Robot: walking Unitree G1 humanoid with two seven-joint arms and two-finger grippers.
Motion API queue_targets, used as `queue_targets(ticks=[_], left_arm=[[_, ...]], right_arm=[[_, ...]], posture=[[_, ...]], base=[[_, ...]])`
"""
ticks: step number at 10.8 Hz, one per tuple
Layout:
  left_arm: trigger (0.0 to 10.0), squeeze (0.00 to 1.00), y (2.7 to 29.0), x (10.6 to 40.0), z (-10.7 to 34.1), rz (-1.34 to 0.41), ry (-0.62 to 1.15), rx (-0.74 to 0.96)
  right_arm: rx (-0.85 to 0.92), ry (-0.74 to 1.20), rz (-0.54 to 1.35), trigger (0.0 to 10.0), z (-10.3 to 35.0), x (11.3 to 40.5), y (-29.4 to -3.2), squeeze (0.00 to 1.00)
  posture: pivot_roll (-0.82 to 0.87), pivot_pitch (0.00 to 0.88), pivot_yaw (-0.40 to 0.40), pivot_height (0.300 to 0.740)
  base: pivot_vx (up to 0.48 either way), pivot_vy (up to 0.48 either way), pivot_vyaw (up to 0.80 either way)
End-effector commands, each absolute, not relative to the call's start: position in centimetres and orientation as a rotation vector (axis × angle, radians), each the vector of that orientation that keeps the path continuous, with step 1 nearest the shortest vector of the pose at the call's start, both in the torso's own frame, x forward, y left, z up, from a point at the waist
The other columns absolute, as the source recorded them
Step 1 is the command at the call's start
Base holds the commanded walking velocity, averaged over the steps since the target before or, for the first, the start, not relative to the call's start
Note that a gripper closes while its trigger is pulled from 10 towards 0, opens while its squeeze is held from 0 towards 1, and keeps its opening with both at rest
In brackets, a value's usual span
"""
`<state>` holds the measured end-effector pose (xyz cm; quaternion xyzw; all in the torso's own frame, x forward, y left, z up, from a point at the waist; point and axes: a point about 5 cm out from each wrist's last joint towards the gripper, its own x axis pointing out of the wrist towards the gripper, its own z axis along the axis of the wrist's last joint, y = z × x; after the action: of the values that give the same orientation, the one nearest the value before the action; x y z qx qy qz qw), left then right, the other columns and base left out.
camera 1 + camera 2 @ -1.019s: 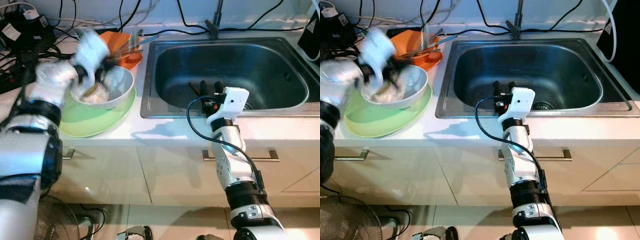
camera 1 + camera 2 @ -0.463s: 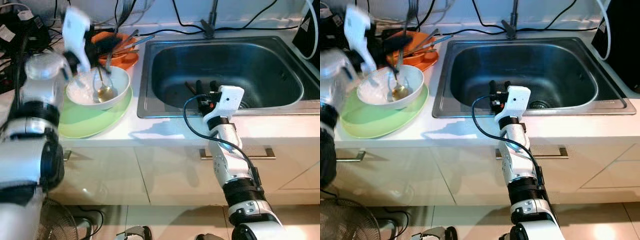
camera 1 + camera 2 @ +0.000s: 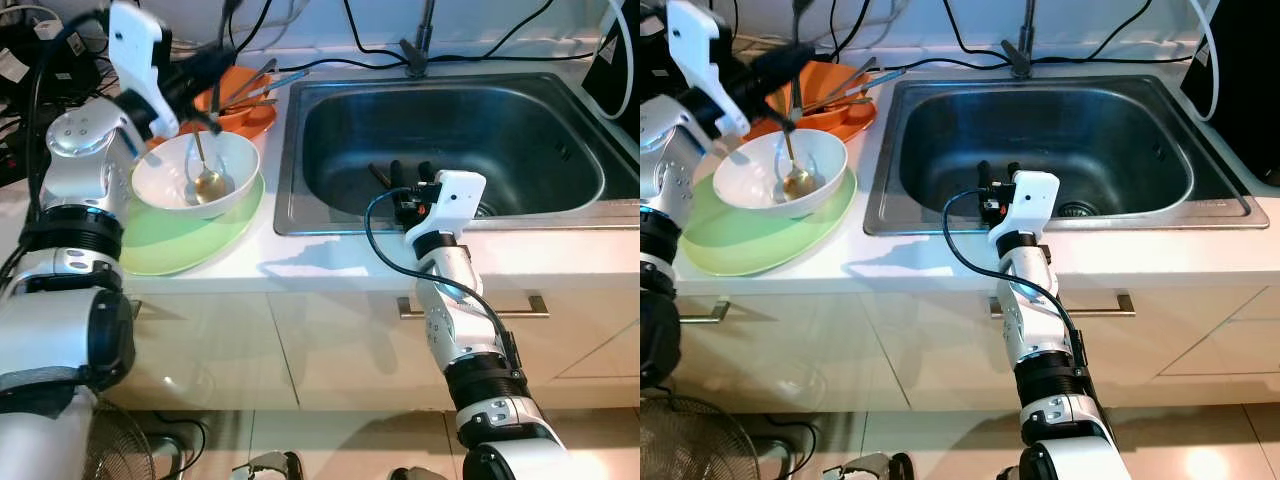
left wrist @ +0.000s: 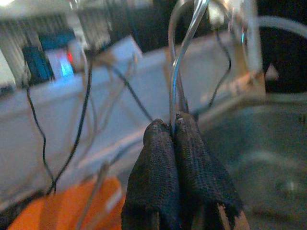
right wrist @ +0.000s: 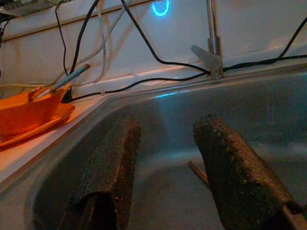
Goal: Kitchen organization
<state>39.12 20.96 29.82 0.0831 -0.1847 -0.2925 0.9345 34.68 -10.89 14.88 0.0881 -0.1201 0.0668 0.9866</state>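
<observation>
- Left eye view: the left end effector [image 3: 205, 68] is closing on the thin handle of a metal utensil [image 3: 207, 180]. A separate gold-toned spoon is resting inside the white bowl [image 3: 195, 176], which is sitting on a green plate [image 3: 170, 243] on the surface [image 3: 330, 255].
- Right eye view: the right end effector [image 3: 997, 178] is hovering over the near edge of the sink [image 3: 1040, 140], carrying nothing. Orange dishes [image 3: 830, 100] with utensils are lying behind the bowl.
- Left wrist view: both fingers [image 4: 163, 163] are pressing together on the slim handle.
- Right wrist view: the fingers [image 5: 225, 158] are standing apart above the basin.
- Handling: the utensil is probably light, rigid and slippery; gripping mid-handle looks advisable. The bowl appears breakable.
</observation>
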Motion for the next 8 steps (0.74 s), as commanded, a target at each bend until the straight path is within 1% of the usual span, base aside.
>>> queue_targets(ticks=[1,2,3,4,5,6,7,8], left_arm=[[10.0,0.00,20.9,38.8,31.6,-0.591,-0.453,0.161],[10.0,0.00,19.3,38.5,33.0,-0.586,-0.535,0.184],[10.0,0.00,17.4,38.2,33.1,-0.584,-0.560,0.314],[10.0,0.00,13.5,37.4,32.8,-0.651,-0.619,0.399],[10.0,0.00,11.7,36.9,32.4,-0.688,-0.639,0.389],[10.0,0.00,8.3,35.8,30.8,-0.776,-0.632,0.342],[10.0,0.00,6.5,35.3,28.9,-0.800,-0.600,0.293],[10.0,0.00,5.3,34.9,27.5,-0.791,-0.575,0.262]], right_arm=[[0.187,-0.160,0.124,10.0,13.0,34.5,-11.2,0.00],[0.186,-0.162,0.120,10.0,13.1,34.5,-11.3,0.00],[0.183,-0.165,0.119,10.0,13.2,34.5,-11.4,0.00],[0.181,-0.170,0.116,10.0,13.3,34.6,-11.6,0.00],[0.180,-0.172,0.114,10.0,13.4,34.7,-11.6,0.00],[0.177,-0.176,0.104,10.0,13.4,34.7,-11.9,0.00],[0.174,-0.177,0.100,10.0,13.3,34.6,-12.1,0.00],[0.171,-0.174,0.099,10.0,13.1,34.4,-12.2,0.00]], posture=[[0.08,0.059,0.089,0.740],[0.08,0.061,0.088,0.740],[0.08,0.062,0.083,0.740],[0.08,0.064,0.082,0.740],[0.08,0.064,0.081,0.740],[0.07,0.064,0.076,0.740],[0.06,0.047,0.075,0.740],[0.06,0.033,0.075,0.740]], base=[[0.000,0.000,0.00],[0.000,0.000,0.00],[0.000,0.000,0.00],[0.000,0.000,0.00],[0.000,0.000,0.00],[0.000,0.000,0.00],[0.000,0.000,0.00],[0.000,0.000,0.00]])
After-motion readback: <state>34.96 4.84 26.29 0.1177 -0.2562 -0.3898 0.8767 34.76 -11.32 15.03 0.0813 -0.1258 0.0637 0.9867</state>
